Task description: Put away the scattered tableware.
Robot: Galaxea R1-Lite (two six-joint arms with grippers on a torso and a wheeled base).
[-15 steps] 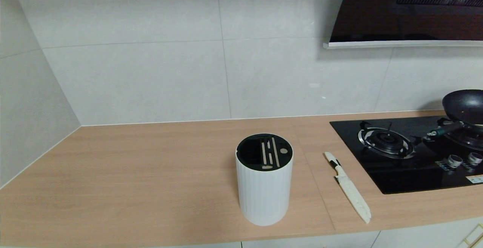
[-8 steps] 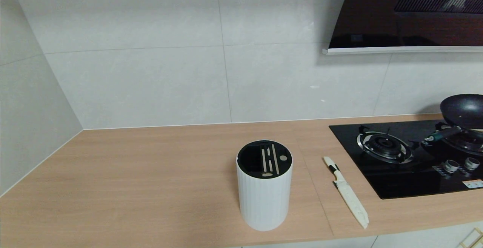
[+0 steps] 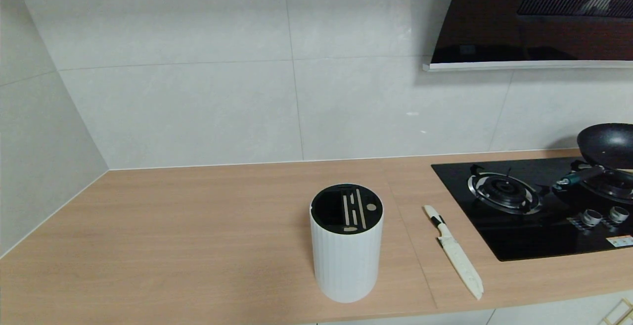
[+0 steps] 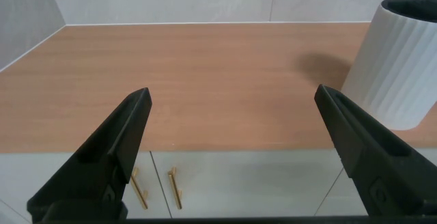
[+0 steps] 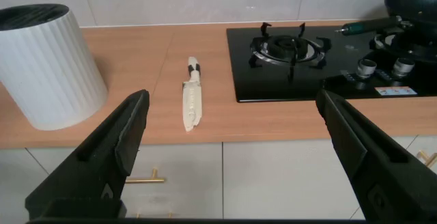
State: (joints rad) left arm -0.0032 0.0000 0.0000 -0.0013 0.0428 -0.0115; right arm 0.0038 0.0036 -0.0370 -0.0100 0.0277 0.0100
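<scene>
A white ribbed cylindrical knife holder [image 3: 346,243] with a black slotted top stands near the wooden counter's front edge; it also shows in the left wrist view [image 4: 399,60] and the right wrist view [image 5: 46,63]. A cream knife [image 3: 453,250] with a black band on its handle lies flat between the holder and the hob, blade toward the front edge, seen too in the right wrist view [image 5: 192,98]. My left gripper [image 4: 232,108] is open, held in front of the counter edge left of the holder. My right gripper [image 5: 232,108] is open, off the counter's front, facing the knife.
A black gas hob [image 3: 534,206] is set into the counter at the right, with a dark wok [image 3: 606,144] on its far burner. A range hood [image 3: 534,18] hangs above. Tiled walls close the back and left. Cabinet fronts with gold handles [image 4: 174,186] lie below.
The whole head view shifted down slightly from one second ago, so the camera moved. The holder and knife keep their places on the counter.
</scene>
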